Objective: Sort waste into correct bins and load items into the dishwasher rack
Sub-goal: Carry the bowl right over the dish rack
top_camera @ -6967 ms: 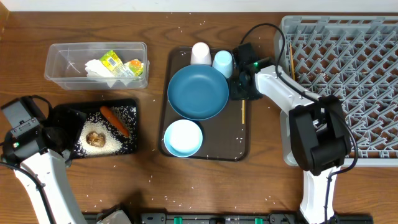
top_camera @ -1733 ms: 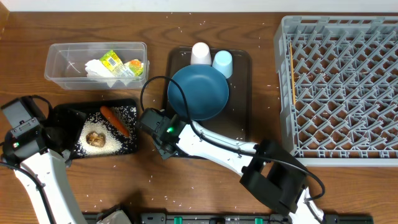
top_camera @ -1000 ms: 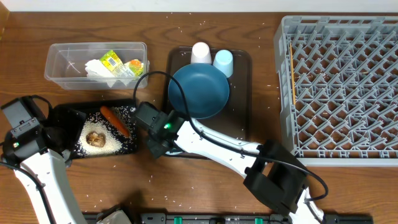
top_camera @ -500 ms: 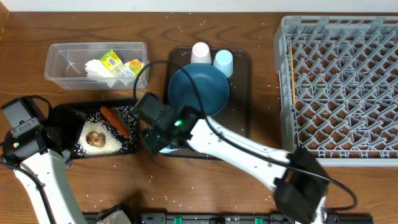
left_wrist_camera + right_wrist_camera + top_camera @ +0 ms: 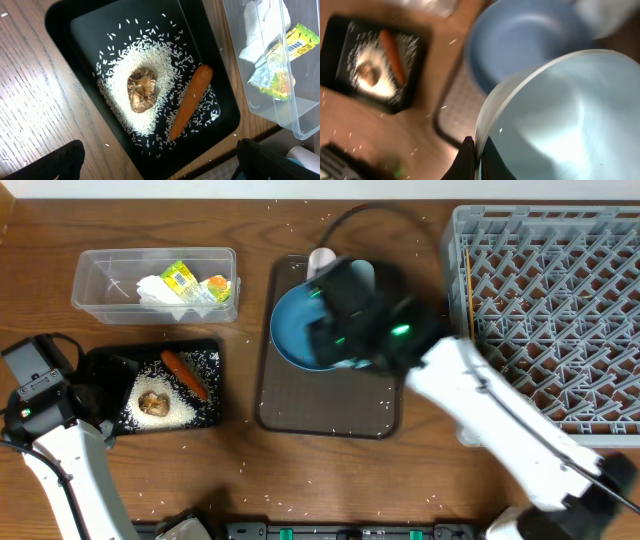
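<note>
Wooden bench (image 5: 240, 450) lies under everything, scattered with stray grains. Above it the small light-blue bowl (image 5: 555, 125) is lifted off the surface, its rim pinched in the clenched right end effector (image 5: 476, 152). Just beneath it sits the big dark-blue dish (image 5: 525, 45) on the brown tray (image 5: 330, 405); in the overhead view the right arm is blurred across that dish. The white cup (image 5: 320, 258) peeks out at the tray's far edge. To the right stands the grey rack (image 5: 560, 280), with chopsticks (image 5: 467, 280) lying along its left side. On the left, the black tray (image 5: 60, 15) holds rice (image 5: 120, 75), a brown lump (image 5: 141, 90) and a carrot (image 5: 192, 100). The clear tub (image 5: 300, 125) holds tissue (image 5: 155, 290) and a wrapper (image 5: 280, 60). The left end effector (image 5: 159, 160) hovers spread wide over the black tray, holding nothing.
</note>
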Controlling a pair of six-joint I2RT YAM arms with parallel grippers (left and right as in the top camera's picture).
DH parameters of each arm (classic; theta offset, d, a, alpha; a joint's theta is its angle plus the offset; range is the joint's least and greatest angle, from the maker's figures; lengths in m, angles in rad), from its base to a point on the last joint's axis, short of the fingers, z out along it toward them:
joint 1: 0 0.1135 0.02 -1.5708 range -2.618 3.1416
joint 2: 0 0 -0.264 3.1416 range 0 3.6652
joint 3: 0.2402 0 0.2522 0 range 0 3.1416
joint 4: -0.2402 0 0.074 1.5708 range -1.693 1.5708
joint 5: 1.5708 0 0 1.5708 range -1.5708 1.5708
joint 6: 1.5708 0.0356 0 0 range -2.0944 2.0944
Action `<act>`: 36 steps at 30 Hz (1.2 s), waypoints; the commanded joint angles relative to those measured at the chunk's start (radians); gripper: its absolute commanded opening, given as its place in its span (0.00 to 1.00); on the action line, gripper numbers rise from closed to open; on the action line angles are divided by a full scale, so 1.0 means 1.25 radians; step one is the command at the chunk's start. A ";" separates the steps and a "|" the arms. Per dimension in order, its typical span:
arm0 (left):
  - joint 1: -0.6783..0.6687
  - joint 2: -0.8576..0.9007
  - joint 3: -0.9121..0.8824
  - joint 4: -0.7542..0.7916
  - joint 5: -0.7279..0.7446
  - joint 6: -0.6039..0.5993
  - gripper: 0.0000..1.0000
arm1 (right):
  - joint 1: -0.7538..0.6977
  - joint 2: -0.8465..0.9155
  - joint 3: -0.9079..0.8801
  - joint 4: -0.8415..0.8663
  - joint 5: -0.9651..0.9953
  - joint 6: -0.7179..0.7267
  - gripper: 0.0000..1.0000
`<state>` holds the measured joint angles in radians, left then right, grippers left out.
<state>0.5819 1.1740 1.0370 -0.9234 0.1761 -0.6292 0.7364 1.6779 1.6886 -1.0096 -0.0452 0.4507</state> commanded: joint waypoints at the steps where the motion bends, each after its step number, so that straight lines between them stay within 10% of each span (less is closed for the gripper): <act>1: 0.004 -0.004 -0.005 -0.003 -0.010 -0.003 0.98 | -0.092 -0.060 0.016 -0.021 -0.006 -0.064 0.01; 19: 0.004 -0.004 -0.005 -0.003 -0.010 -0.003 0.98 | -0.785 -0.029 0.015 0.082 -0.622 -0.356 0.01; 36: 0.004 -0.004 -0.005 -0.003 -0.010 -0.003 0.98 | -1.026 0.206 0.014 0.240 -0.917 -0.405 0.01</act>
<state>0.5819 1.1740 1.0370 -0.9234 0.1761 -0.6292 -0.5129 1.9011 1.6894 -0.7345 -1.0332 -0.0345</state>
